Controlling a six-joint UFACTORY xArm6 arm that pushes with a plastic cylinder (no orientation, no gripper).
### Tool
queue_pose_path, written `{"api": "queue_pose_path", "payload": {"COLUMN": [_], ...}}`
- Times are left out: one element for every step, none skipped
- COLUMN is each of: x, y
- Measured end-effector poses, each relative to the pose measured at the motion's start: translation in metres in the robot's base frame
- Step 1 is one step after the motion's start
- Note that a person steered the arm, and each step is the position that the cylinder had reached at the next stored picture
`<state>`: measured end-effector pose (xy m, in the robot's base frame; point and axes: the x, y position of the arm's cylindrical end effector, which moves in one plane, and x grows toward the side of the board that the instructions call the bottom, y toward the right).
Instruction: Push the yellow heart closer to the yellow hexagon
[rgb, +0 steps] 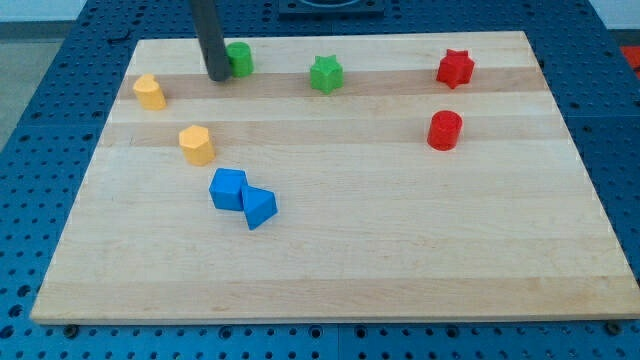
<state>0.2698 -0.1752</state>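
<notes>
The yellow heart (149, 91) lies near the board's left edge, in the upper part of the view. The yellow hexagon (197, 144) lies below it and to its right, a short gap apart. My tip (217, 76) rests on the board to the right of the heart and slightly above it, well clear of it. The tip is right beside a green round block (240, 58), which the rod partly hides.
A green star (325, 74) lies at top centre. A red star (455, 68) and a red cylinder (444, 130) lie at the right. A blue cube (228, 188) and a blue triangular block (259, 207) touch below the hexagon. The wooden board (400, 260) ends all round.
</notes>
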Motion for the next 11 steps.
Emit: {"api": "queue_pose_path", "payload": {"x": [-0.010, -0.001, 0.021, 0.044, 0.050, 0.026, 0.000, -0.002, 0.007, 0.027, 0.054], "y": [-0.037, -0.066, -0.047, 0.020, 0.035, 0.010, -0.023, -0.074, -0.098, -0.076, -0.037]}}
